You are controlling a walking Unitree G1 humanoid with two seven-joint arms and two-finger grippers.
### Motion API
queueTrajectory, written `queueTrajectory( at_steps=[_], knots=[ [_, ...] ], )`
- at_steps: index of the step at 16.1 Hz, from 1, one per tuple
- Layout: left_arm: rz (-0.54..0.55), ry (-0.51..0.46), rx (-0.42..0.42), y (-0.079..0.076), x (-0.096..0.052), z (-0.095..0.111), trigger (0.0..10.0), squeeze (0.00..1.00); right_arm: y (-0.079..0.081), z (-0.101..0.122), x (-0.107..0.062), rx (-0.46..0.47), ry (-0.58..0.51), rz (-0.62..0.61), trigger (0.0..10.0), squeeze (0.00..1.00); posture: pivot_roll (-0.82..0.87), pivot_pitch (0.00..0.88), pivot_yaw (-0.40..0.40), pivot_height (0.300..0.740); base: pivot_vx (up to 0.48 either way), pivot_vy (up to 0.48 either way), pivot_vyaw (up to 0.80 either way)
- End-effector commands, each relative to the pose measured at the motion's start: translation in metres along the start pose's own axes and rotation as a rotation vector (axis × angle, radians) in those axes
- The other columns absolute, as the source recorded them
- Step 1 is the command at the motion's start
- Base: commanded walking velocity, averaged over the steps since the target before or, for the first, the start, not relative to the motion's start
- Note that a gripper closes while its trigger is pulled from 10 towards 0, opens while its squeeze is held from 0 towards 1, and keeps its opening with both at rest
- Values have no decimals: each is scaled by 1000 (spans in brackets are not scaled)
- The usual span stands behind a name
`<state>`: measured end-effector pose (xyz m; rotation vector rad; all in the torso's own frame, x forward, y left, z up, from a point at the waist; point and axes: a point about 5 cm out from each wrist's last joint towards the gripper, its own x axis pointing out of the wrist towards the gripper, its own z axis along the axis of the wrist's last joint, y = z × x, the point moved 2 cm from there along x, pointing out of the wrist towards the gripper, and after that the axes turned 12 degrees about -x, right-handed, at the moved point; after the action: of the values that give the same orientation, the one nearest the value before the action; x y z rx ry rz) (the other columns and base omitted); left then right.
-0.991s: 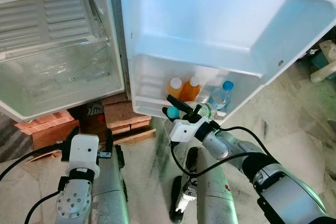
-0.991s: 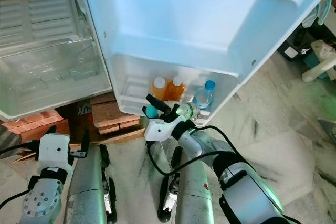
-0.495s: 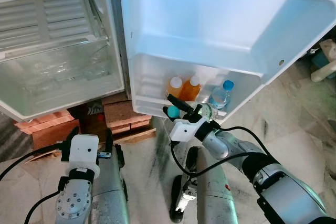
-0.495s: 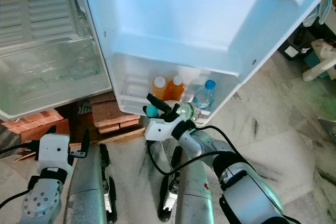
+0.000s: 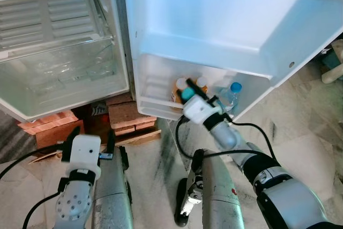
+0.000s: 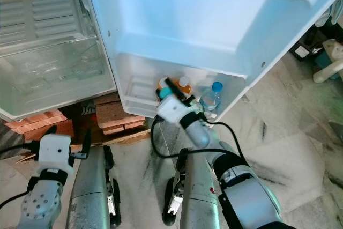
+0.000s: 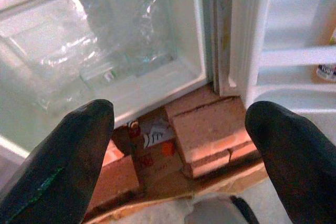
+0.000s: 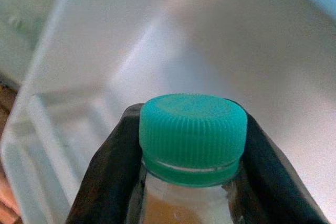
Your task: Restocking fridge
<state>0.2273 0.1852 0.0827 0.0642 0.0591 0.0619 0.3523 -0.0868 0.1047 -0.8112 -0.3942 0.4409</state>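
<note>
My right gripper (image 5: 192, 93) is shut on a bottle with a teal cap (image 5: 187, 94), held upright over the front rim of the fridge door's lower shelf (image 5: 154, 108). In the right wrist view the teal cap (image 8: 192, 128) sits between the two black fingers (image 8: 107, 167), with the white shelf wall behind it. Two orange juice bottles (image 5: 201, 82) with white caps stand in the shelf just behind the held bottle, partly hidden by it. A water bottle (image 5: 231, 94) with a blue cap stands to their right. My left gripper (image 5: 90, 135) hangs low and open, holding nothing.
The fridge body stands open on the left, with a clear crisper drawer (image 5: 61, 73). The fridge rests on red bricks (image 5: 128, 115). My own legs (image 5: 214, 197) show below, on the marble floor. Some clutter (image 5: 333, 61) lies at the far right.
My right gripper has moved the teal-capped bottle forward, from in front of the door shelf to over its rim. The left arm has not moved.
</note>
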Motion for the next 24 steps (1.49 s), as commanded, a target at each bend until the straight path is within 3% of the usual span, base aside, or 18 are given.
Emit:
queueTrajectory(
  at_steps=[1,3,7,8,11,14,15,16,17,18,19,22,24],
  knots=[
    [-10,30,-3,-3,-2,-6,10000,0,13,-26,-19,98,154,44,10000,0,283,297,-101,563,0,0,0],
    [-12,29,-4,-4,-2,-6,10000,0,13,-20,-14,181,133,47,10000,0,283,295,-105,563,0,0,0],
    [-12,28,-7,-5,-2,-6,10000,0,33,-30,-21,479,261,40,10000,0,280,293,-111,563,0,0,0],
    [-11,27,-8,-5,-2,-6,10000,0,34,-22,-16,544,224,10,10000,0,280,291,-112,563,0,0,0],
    [-9,25,-8,-6,-1,-6,10000,0,32,4,-3,467,67,47,10000,0,281,285,-111,563,0,0,0],
    [-12,31,-10,-7,0,-8,10000,0,21,28,8,524,-69,24,10000,0,276,274,-115,563,0,0,0],
    [-13,31,-10,-8,1,-8,10000,0,14,47,16,555,-157,3,10000,0,273,271,-116,563,0,0,0],
    [28,6,16,-3,1,-3,10000,0,2,72,26,531,-272,-42,10000,0,273,271,-116,563,0,0,0],
    [50,-1,29,0,1,-2,10000,0,-1,78,28,520,-295,-57,10000,0,273,271,-116,563,0,0,0],
    [151,12,57,21,-5,-3,10000,0,-9,89,38,508,-324,-104,10000,0,290,269,-116,563,0,0,0],
    [195,43,37,31,-10,-8,10000,0,-12,94,44,508,-329,-125,10000,0,305,274,-121,563,0,0,0],
    [251,69,26,42,-26,-10,10000,0,-3,113,57,482,-358,-83,10000,0,376,300,-154,563,0,0,0],
    [292,106,-11,39,-47,-14,10000,0,24,131,51,355,-448,49,10000,0,414,319,-175,563,0,0,0]
  ],
)
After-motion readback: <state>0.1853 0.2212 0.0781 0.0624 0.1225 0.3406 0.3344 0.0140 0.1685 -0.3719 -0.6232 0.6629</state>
